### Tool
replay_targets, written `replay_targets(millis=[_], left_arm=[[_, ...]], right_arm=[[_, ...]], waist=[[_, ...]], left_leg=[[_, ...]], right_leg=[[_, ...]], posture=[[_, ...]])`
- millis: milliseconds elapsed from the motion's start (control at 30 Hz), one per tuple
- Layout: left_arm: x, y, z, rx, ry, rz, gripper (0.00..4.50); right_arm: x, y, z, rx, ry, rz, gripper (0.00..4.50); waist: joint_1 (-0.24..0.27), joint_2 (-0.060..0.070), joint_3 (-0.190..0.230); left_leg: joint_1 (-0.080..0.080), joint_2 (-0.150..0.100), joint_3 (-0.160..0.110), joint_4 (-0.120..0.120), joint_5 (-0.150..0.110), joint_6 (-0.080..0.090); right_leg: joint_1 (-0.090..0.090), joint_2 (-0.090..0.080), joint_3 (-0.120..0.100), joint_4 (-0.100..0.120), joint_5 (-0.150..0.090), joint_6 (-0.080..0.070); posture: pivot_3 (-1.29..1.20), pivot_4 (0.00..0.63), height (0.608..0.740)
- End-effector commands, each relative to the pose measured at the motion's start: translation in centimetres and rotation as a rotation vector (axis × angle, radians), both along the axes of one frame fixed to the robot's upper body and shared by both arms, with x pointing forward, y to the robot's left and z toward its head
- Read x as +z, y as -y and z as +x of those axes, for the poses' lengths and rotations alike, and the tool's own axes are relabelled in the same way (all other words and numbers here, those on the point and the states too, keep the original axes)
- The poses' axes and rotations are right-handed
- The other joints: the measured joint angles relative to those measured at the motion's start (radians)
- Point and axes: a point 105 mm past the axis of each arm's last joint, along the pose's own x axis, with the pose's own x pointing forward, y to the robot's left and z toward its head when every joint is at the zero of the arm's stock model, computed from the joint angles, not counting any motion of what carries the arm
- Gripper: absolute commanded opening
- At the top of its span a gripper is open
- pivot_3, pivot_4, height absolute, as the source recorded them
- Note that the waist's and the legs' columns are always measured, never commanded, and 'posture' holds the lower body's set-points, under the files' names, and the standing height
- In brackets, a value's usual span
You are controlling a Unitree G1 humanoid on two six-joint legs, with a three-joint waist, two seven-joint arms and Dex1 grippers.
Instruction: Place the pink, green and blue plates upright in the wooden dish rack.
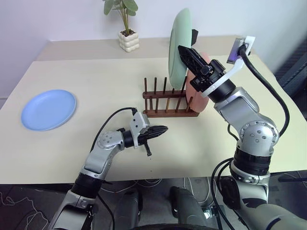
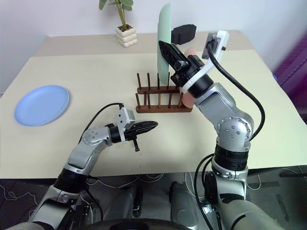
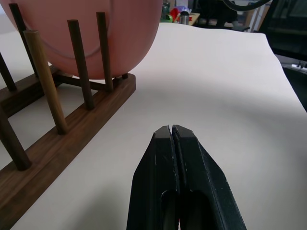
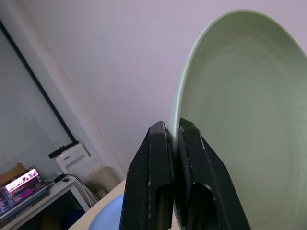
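Observation:
My right gripper (image 1: pixel 183 51) is shut on the rim of the pale green plate (image 1: pixel 177 43), holding it upright in the air above the wooden dish rack (image 1: pixel 168 111). The right wrist view shows the two fingers pinching that rim (image 4: pixel 171 128). At the rack's right end the pink plate (image 1: pixel 198 98) stands upright between the pegs. Far to the left, the blue plate (image 1: pixel 48 109) lies flat on the table. My left gripper (image 1: pixel 163 129) is shut on nothing, level, just in front of the rack; in the left wrist view its tips (image 3: pixel 171 130) are near the rack rail (image 3: pixel 62 143).
A potted plant (image 1: pixel 125 24) in a white pot stands at the back of the beige table (image 1: pixel 96 76). A black block (image 2: pixel 184 32) sits behind the green plate. The table's front edge runs close beneath my left arm.

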Motion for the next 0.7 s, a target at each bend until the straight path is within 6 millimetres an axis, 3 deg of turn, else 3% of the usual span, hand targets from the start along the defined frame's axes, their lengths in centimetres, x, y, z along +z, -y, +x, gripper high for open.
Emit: replay_targets(millis=[33,700], left_arm=[[1.3,0.1,-0.1,-0.010,0.043,-0.025,0.00],[1.2,0.0,-0.1,-0.001,0.042,-0.024,0.00]], right_arm=[[0.3,-0.1,-0.5,0.029,-0.001,0.030,0.01],[-2.3,0.8,1.6,0.021,-0.229,0.126,0.01]], waist=[[0.000,0.000,0.000],[0.000,0.000,0.000]], left_leg=[[0.000,0.000,0.000,0.000,0.000,0.000],[0.000,0.000,0.000,0.000,0.000,0.000]], right_leg=[[0.000,0.000,0.000,0.000,0.000,0.000],[0.000,0.000,0.000,0.000,0.000,0.000]], posture=[[0.00,0.150,0.736],[0.00,0.150,0.736]])
